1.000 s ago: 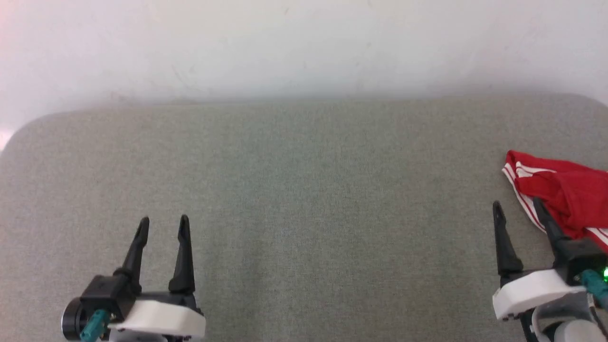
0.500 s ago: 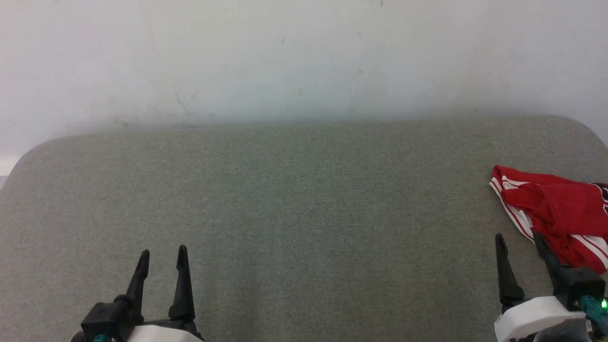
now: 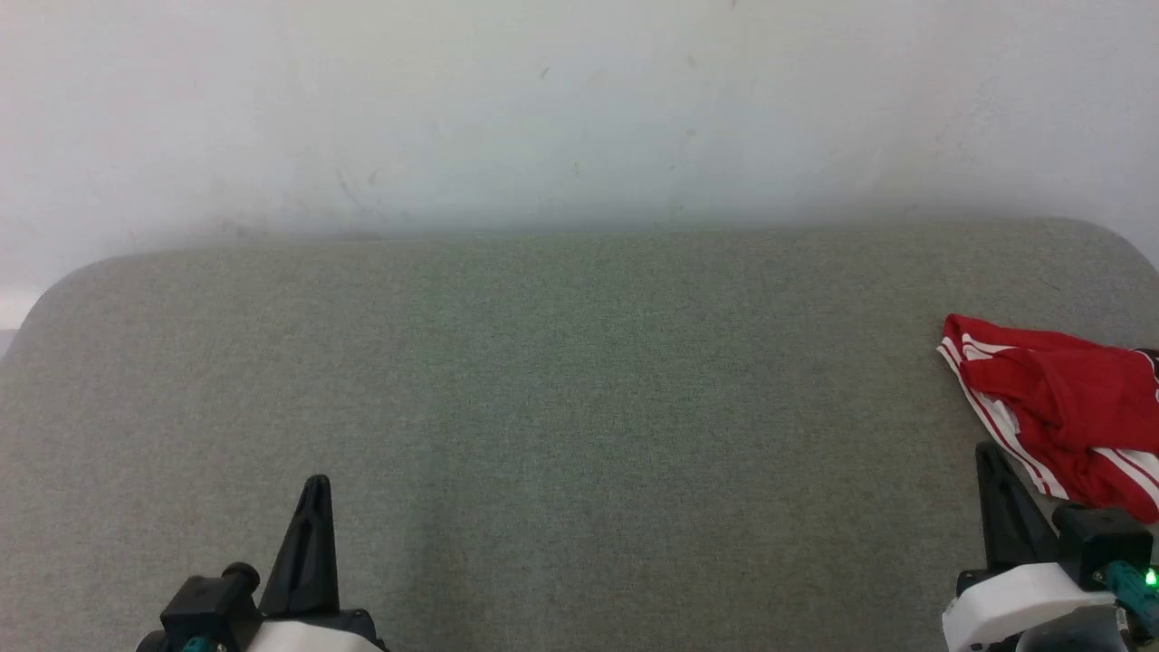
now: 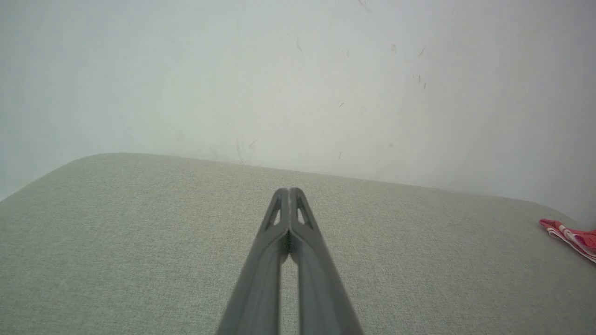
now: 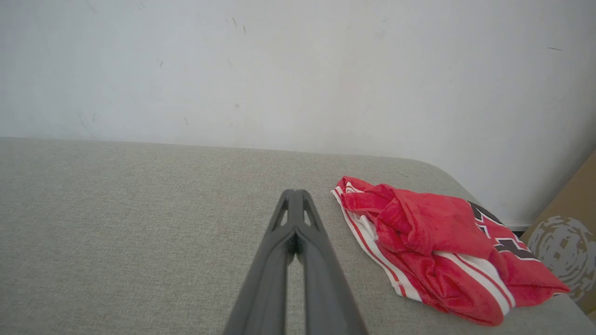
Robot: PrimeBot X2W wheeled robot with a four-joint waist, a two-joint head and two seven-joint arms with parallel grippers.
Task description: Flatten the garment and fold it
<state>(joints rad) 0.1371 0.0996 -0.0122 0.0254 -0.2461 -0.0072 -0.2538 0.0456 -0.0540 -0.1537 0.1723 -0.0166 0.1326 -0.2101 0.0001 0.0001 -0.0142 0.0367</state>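
Garment [image 5: 433, 242] lies in a crumpled heap just ahead and to the right of the right gripper [image 5: 294, 193], not touching it. Its red-and-white striped edge faces the tips and the dark lettering is on the far side. From the left gripper [image 4: 289, 193] it is well apart, far off to the right. Both pairs of jaws are clenched tip to tip on nothing, over the grey pad [image 3: 579, 380].

Judgement: flattening not begun. Step in hand is the first pick-up, by the right arm.

Notes for doing it well:
- Part the right jaws before advancing; clenched tips would only shove the heap.
- Aim at the striped edge nearest the tips. It lies flattest on the pad and is a better hold than the bunched middle.
- Come in low, slide one finger under that edge and pinch few layers. The cloth looks thin, so it is likely to slip or drag along as a lump.
- The heap sits near the pad's right end, with a cardboard box [image 5: 568, 232] beyond it. Pull toward the space between the two pairs of jaws, never outward.
- The left arm probably cannot help until the cloth lies nearer its jaws.
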